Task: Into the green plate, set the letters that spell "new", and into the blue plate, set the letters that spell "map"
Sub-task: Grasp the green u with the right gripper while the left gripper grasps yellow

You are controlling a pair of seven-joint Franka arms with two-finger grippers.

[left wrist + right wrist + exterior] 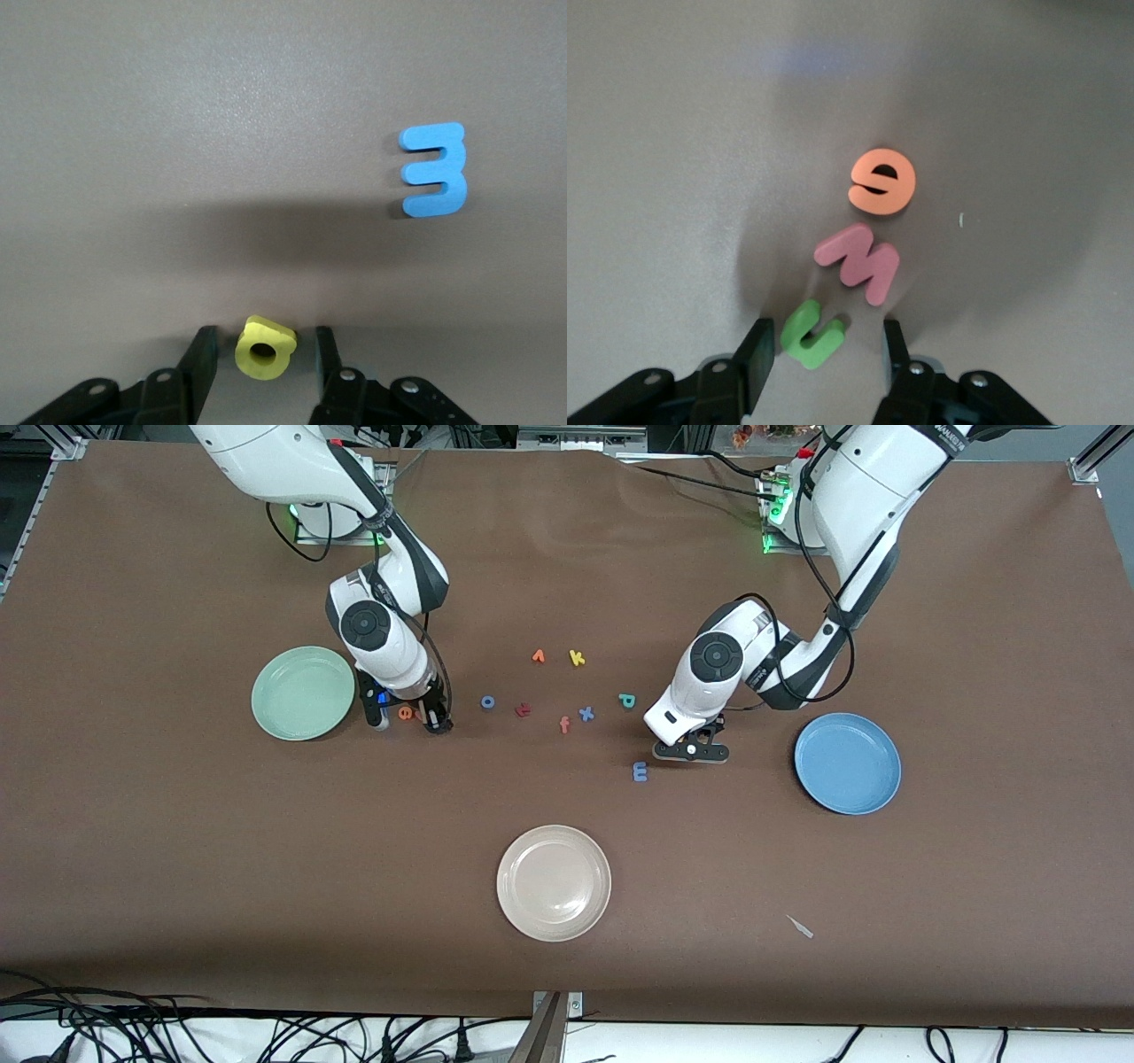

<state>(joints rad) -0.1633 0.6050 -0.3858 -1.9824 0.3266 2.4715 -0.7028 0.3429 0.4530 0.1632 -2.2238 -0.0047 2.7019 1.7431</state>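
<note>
1. Left gripper (262,354): down at the table just beside the blue plate (848,763), fingers narrowed around the yellow "a" (264,347); whether they already press it, I cannot tell.
2. Right gripper (822,347): down at the table beside the green plate (303,693), fingers set either side of the green "n" (810,333), a gap showing on one side.
3. Pinkish-red "w" (859,259): on the table, close by the "n".
4. Orange "e" (406,711): at 3 o'clock from the green plate, next to the "w".
5. Blue "m" (640,771): near the left gripper, at 9 o'clock from the blue plate.
6. Teal "p" (627,701): at 12 o'clock from the "m".
7. Cream-white plate (554,882): nearest the front camera, nothing in it.
</note>
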